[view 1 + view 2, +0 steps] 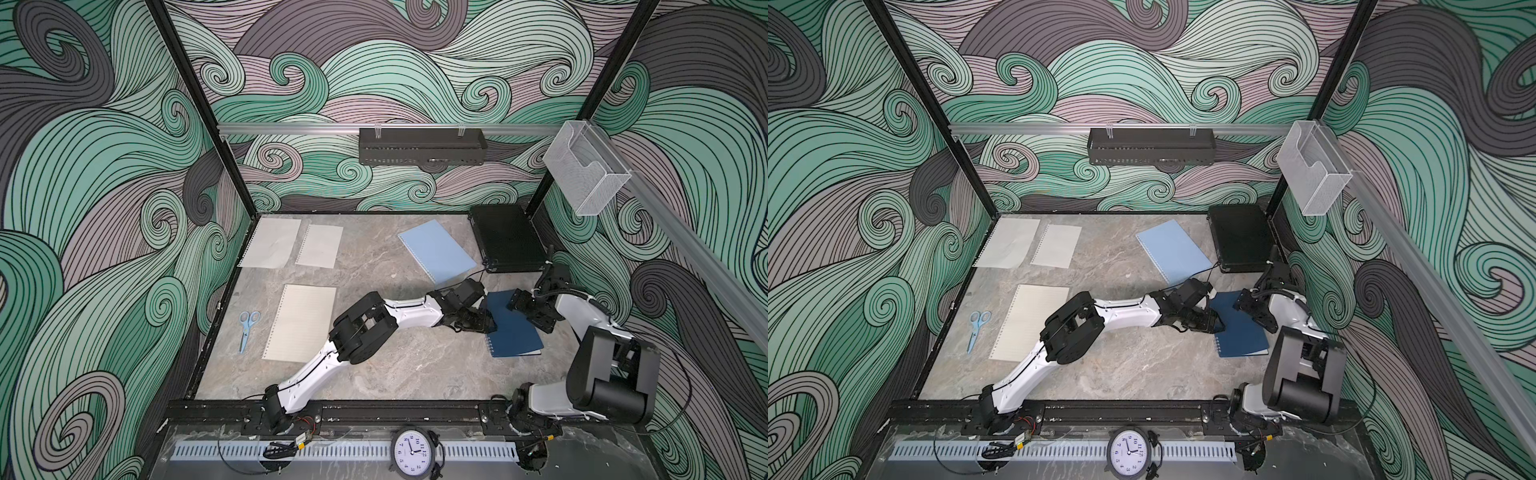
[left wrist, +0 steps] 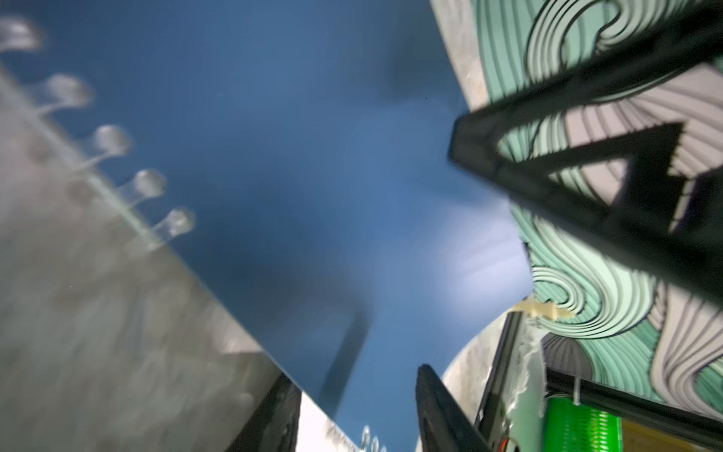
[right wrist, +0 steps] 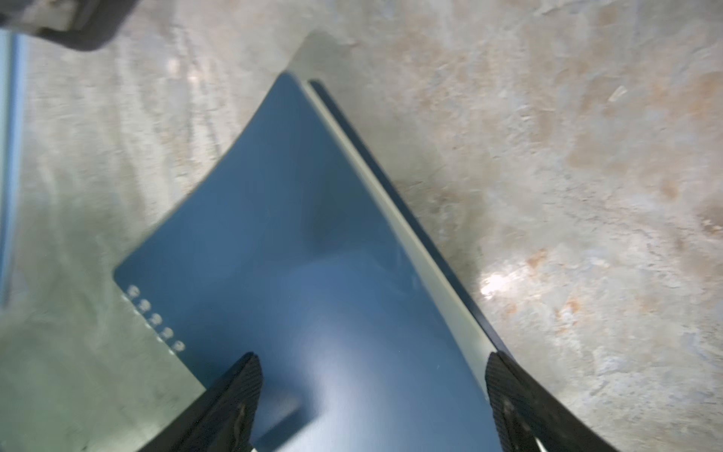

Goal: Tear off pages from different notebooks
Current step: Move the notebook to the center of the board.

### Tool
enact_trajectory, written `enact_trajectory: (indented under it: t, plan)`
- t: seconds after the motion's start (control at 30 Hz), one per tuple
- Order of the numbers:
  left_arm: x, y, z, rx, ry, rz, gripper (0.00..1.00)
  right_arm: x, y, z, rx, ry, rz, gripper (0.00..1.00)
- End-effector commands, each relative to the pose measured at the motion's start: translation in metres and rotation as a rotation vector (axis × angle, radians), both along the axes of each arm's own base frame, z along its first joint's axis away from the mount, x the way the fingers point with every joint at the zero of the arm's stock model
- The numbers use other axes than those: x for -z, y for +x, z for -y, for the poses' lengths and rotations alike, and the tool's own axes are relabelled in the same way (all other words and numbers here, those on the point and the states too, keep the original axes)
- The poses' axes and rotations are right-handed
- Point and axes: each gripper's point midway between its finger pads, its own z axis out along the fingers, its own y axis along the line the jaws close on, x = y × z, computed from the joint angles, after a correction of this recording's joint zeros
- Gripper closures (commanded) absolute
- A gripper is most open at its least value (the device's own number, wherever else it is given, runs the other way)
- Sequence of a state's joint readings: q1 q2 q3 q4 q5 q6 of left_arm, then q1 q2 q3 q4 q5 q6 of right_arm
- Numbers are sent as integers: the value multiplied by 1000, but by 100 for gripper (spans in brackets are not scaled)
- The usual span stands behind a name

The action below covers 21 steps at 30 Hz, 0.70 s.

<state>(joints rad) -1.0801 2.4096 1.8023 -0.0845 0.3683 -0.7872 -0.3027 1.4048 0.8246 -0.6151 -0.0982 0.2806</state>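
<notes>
Both arms are at the small dark navy wire-spiral-bound notebook [image 1: 515, 328], which lies flat near the table's right side on the grey marbled tabletop [image 1: 415, 374].

Left gripper [image 1: 484, 322] sits over the navy notebook's spiral-side edge. In a top view its fingertips merge into black hardware, and the left wrist view is blurred. One finger [image 2: 442, 407] shows against the cover and the other just past its spiral edge. It is about half open, not gripping the cover.

Right gripper [image 3: 371, 395]: jaws spread wide, straddling the navy cover, nothing clamped. That view shows the cover lifted off the cream page block beneath it. Can't tell whether the fingers touch.

Light blue wire-bound notebook [image 1: 436, 251] lies closed further back, its near corner showing beside the left arm.

Two loose white punched sheets [image 1: 272, 243], [image 1: 320, 246] lie back left. The cream lined notebook [image 1: 301, 322] is nearer, its corner covered by the left arm's elbow.

Blue-handled scissors [image 1: 248, 330] lie left of it, and a flat black case [image 1: 507, 243] sits back right.
</notes>
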Motion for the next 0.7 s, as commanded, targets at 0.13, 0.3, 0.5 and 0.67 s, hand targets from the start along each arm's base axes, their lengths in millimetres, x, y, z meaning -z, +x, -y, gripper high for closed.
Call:
enact_trajectory:
  t: [0.13, 0.3, 0.5, 0.67]
  plan:
    - [7, -6, -59, -33, 224, 74, 46, -21, 2, -11, -19, 35, 42, 7]
    - [-10, 2, -73, -67, 230, 122, 45, -34, 2, -7, -15, 1, 74, 2]
    - [-22, 15, -102, -140, 259, 173, 44, -53, 1, -3, -11, -35, 128, 0]
    - [-28, 31, -150, -250, 274, 193, 44, -73, 8, -16, -58, 2, 219, 0]
